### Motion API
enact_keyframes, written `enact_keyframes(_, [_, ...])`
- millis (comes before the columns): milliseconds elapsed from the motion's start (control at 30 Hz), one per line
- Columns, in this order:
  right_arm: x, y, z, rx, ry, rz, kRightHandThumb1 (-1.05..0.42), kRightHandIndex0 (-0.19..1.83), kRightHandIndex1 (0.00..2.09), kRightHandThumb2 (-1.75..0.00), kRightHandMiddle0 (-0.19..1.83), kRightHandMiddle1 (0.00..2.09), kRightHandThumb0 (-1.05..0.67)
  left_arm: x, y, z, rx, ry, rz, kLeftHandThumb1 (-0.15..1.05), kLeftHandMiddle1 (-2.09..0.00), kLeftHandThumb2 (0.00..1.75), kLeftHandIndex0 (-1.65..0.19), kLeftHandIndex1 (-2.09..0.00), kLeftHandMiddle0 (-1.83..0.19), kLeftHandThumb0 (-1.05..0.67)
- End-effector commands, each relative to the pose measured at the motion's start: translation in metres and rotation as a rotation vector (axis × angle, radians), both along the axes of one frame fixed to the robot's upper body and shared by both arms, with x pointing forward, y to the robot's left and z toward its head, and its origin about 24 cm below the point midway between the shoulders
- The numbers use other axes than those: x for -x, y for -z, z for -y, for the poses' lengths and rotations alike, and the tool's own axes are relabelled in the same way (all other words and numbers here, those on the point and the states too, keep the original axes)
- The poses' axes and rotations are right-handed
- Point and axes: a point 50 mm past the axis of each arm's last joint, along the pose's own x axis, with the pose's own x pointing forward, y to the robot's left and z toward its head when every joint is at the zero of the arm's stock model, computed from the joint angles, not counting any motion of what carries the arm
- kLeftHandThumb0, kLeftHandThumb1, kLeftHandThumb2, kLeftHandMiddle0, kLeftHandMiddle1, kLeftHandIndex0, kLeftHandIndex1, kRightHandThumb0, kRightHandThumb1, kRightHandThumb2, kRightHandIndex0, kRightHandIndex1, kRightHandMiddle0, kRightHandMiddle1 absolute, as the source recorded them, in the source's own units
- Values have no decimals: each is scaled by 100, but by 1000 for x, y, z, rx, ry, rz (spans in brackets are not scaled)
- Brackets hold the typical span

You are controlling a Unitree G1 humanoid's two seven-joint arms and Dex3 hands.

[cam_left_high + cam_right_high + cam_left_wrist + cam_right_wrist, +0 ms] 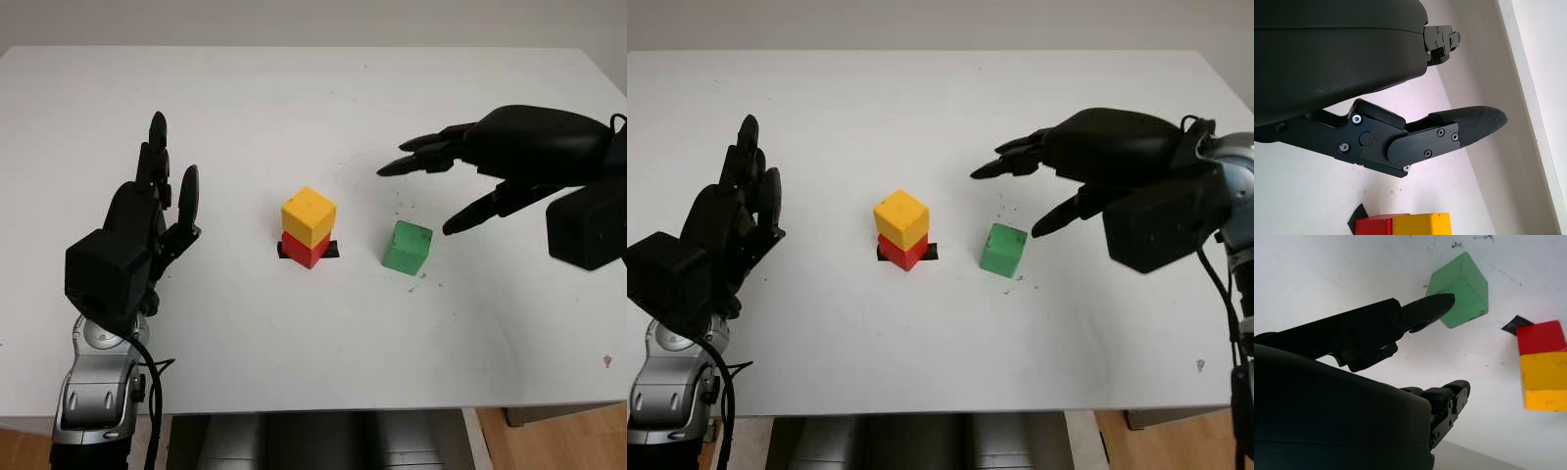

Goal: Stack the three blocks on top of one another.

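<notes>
Green block [407,247] sits upright beside yellow-on-red stack [308,227], right hand [460,181] open above.

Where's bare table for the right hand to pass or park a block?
Free: table beyond the stack, and the near strip. Wide bare patch between left hand and yellow block on red block. Crowded: narrow gap between stack and green block, with open right hand above.

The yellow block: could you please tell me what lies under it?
The yellow block sits on the red block, which stands on a black mark; the mark's middle is covered.
</notes>
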Motion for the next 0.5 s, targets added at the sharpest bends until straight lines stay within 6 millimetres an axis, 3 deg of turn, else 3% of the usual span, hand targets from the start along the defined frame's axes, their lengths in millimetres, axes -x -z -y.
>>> enact_keyframes(0, [5,0,1,39,-27,29,-95,26,6,-5,38,11,-36,-1,-2,1,-8,1,5,105,-6,68,11,-6,13,-83])
enact_keyframes(467, [9,7,-5,182,-142,82,-94,26,5,-6,42,10,-33,0,-2,2,-21,-9,-4,105,-6,69,11,-6,12,-82])
